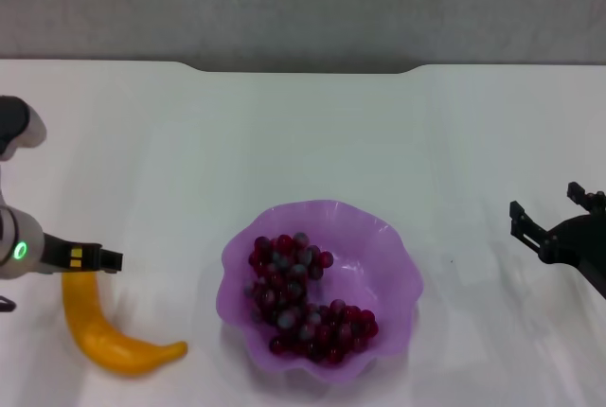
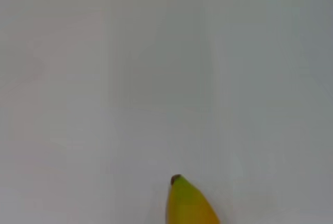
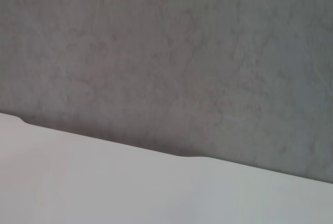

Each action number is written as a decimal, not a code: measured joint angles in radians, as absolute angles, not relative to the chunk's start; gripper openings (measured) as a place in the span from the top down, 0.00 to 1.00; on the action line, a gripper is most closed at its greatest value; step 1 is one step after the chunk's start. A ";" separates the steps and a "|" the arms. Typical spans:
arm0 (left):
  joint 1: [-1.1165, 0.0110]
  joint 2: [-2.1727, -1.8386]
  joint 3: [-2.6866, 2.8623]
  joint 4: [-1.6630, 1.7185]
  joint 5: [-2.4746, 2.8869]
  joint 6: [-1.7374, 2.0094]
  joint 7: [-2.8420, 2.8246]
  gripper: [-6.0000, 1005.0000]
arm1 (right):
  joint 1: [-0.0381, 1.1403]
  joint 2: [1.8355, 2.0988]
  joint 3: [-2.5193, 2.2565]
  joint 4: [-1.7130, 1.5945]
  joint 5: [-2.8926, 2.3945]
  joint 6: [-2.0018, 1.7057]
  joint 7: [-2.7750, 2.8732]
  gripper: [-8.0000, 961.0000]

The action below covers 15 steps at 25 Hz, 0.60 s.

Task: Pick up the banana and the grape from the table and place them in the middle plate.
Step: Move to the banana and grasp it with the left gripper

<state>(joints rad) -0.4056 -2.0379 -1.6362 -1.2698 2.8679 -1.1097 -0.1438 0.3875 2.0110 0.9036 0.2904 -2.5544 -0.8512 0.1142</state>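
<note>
With the grape already in the plate, I'd lower the left gripper, whose finger opening I cannot tell, squarely over the far end of the banana lying near-left on the table; the right gripper idles with open, empty fingers.

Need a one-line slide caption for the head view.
Grape already in middle plate; left gripper at banana on table; right gripper aside.

Left tool low at left; right tool open, right.
</note>
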 joint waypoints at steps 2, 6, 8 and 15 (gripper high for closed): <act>-0.411 -2.037 -1.628 -1.245 2.868 -1.090 -0.162 0.12 | 0.388 2.011 0.904 0.291 -2.554 -0.851 0.115 0.07; -0.431 -2.033 -1.635 -1.171 2.869 -1.051 -0.183 0.12 | 0.388 2.011 0.904 0.291 -2.554 -0.851 0.115 0.07; -0.432 -2.033 -1.635 -1.153 2.869 -1.038 -0.185 0.12 | 0.387 2.011 0.904 0.291 -2.554 -0.851 0.115 0.07; -0.444 -2.033 -1.635 -1.085 2.870 -0.990 -0.189 0.12 | 0.387 2.011 0.904 0.292 -2.554 -0.851 0.119 0.07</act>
<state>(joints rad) -0.4435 -2.0331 -1.6348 -1.0853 2.8700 -0.9901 -0.1887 0.3869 2.0110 0.9036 0.2915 -2.5540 -0.8513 0.1186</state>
